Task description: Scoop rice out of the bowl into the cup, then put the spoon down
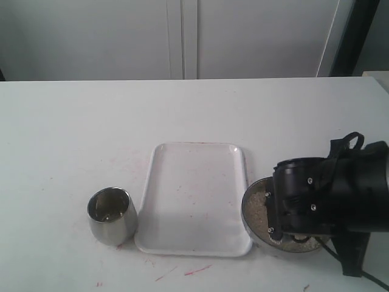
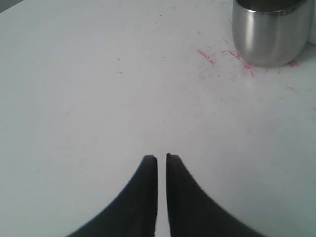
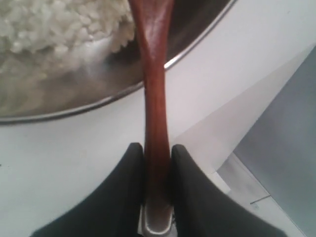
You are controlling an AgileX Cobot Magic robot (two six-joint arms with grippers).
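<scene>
1. right gripper (image 3: 157,147) pinches the spoon (image 3: 154,84) handle; the spoon's far end reaches into the bowl (image 3: 197,47) beside the rice (image 3: 44,24).
2. left gripper (image 2: 161,158) is closed, holding nothing, above the table (image 2: 98,89) near the cup (image 2: 271,34).
3. a white tray (image 1: 194,194) lies between cup and bowl.

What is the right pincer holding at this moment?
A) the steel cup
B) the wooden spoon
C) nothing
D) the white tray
B: the right wrist view shows the right pincer shut on the handle of the spoon, which reaches over the bowl of rice.
</scene>
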